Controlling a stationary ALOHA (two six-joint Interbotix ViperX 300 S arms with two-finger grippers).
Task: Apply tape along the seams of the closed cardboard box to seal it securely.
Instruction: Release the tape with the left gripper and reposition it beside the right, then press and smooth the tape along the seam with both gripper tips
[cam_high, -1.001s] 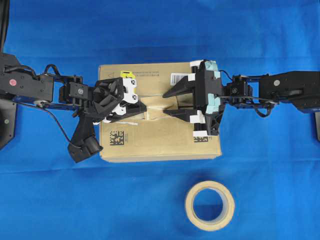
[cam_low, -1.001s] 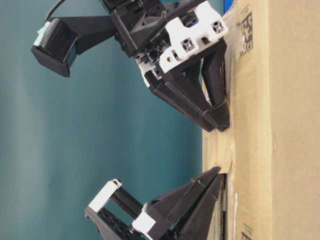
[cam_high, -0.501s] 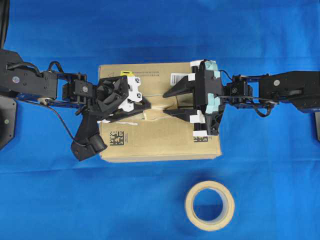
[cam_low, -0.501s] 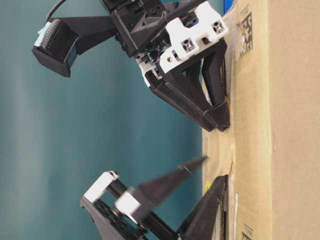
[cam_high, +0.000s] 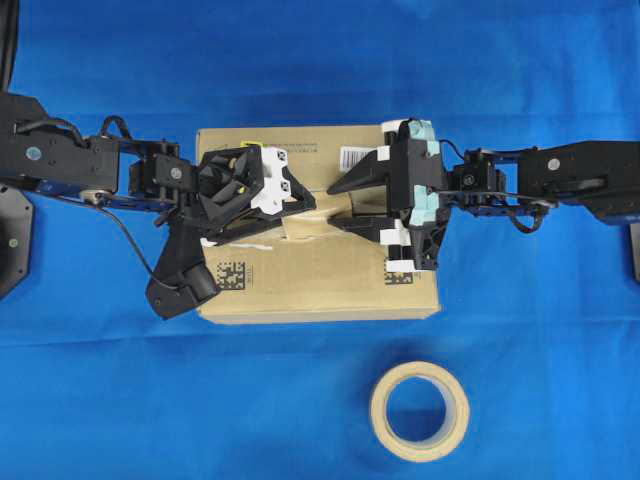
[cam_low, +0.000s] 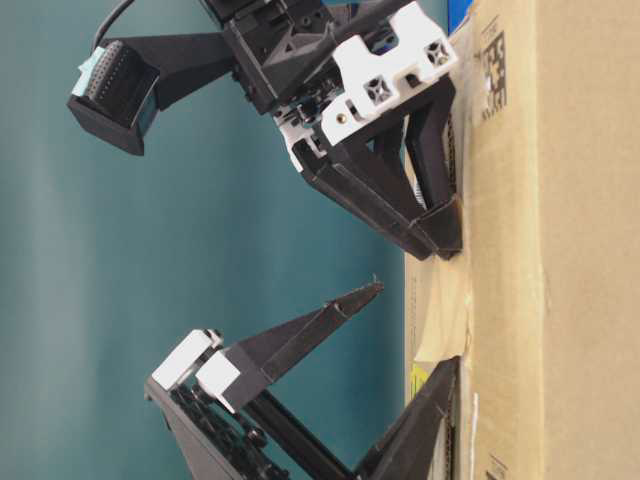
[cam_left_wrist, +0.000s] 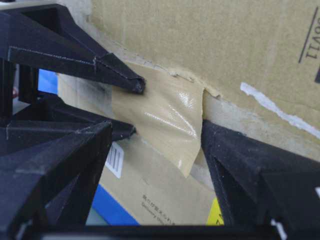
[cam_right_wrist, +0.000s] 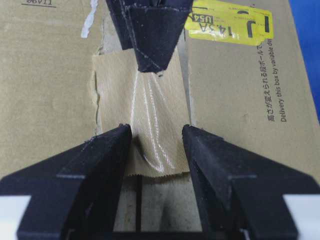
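Pressing a square of tan tape over the seam on top of the cardboard box, both arms meet at the middle of the lid. The right pincer is spread, its tips planted on the tape's right end without gripping it. The left pincer is wide open too, one finger down on the tape's left end, the other raised clear.

The tape carries glossy wrinkles, and one edge looks lifted in the left wrist view. If either tip drags sideways, the piece could crease or peel and fail to seal.

Compared with a second ago, the left pincer has opened, its upper finger swinging off the lid, and has stayed at about the same spot. The tape roll sits on the blue bench, near side.
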